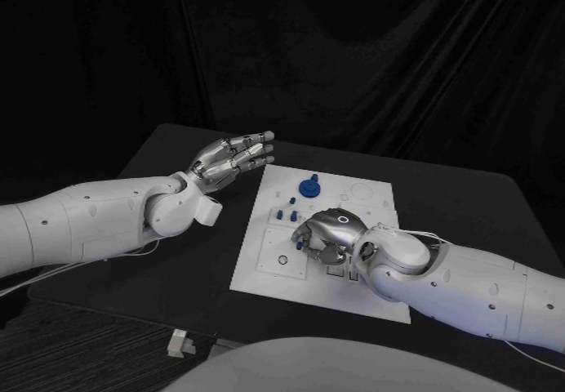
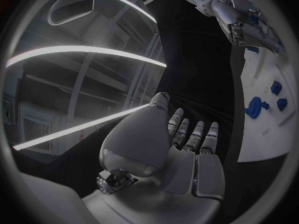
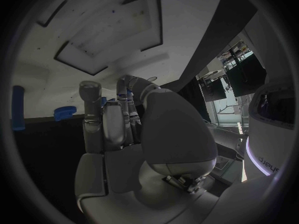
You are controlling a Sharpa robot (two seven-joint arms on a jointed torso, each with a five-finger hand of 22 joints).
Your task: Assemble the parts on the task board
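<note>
The white task board (image 1: 265, 269) lies in the middle of the black table. A round blue part (image 1: 309, 189) stands near its far edge, also seen as the round blue part (image 2: 254, 106), and small blue pieces (image 1: 291, 216) stand nearer the middle. My right hand (image 1: 332, 233) is curled down over the board's middle, and a small blue part (image 1: 301, 242) shows between its fingers (image 3: 102, 119). My left hand (image 1: 233, 155) hovers above the table beside the board's far left corner, fingers straight and apart, holding nothing.
The board has shallow recesses (image 3: 102, 32) and a small ring (image 1: 282, 260) near its left edge. A small white object (image 1: 179, 343) lies on the floor in front of the table. Bare black tabletop (image 1: 176, 261) lies left of the board.
</note>
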